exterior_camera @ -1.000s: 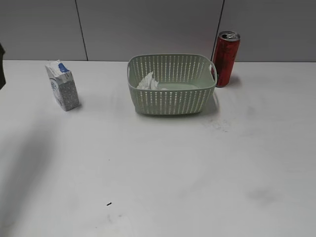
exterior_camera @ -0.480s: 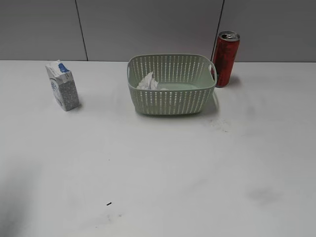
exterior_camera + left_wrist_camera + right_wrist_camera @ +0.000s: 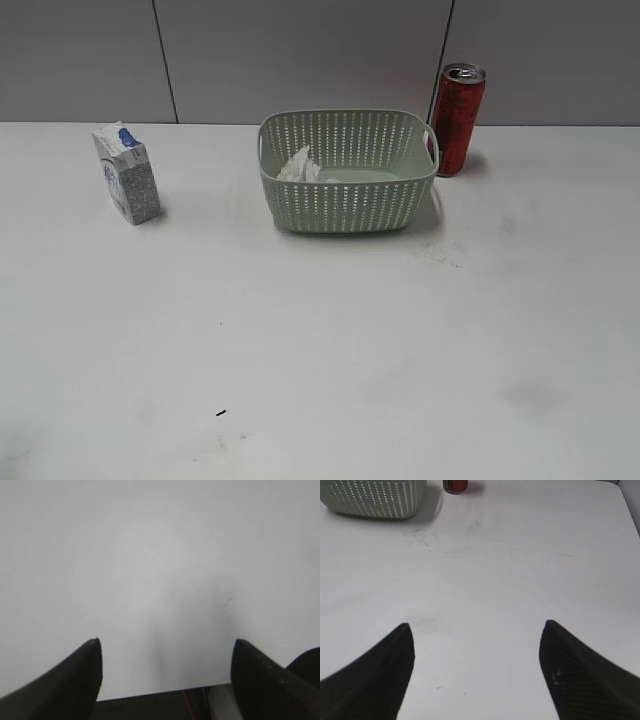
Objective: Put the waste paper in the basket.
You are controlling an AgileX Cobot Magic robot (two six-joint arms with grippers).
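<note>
The basket (image 3: 348,170) stands in the upper middle of the exterior frame on the white worktop (image 3: 320,330), and crumpled waste paper (image 3: 300,166) lies inside it against its left wall; I see white wads there but cannot count them through the slots. A tall red can (image 3: 458,118) stands upright just beside the basket's right corner, and a small white-grey carton (image 3: 127,172) with a blue top stands well apart at the left. In my right wrist frame the basket's slotted wall (image 3: 375,499) fills the upper left corner. My left end effector (image 3: 165,647) is spread wide and holds nothing over bare worktop. My right end effector (image 3: 476,630) is likewise spread wide and grips nothing.
</note>
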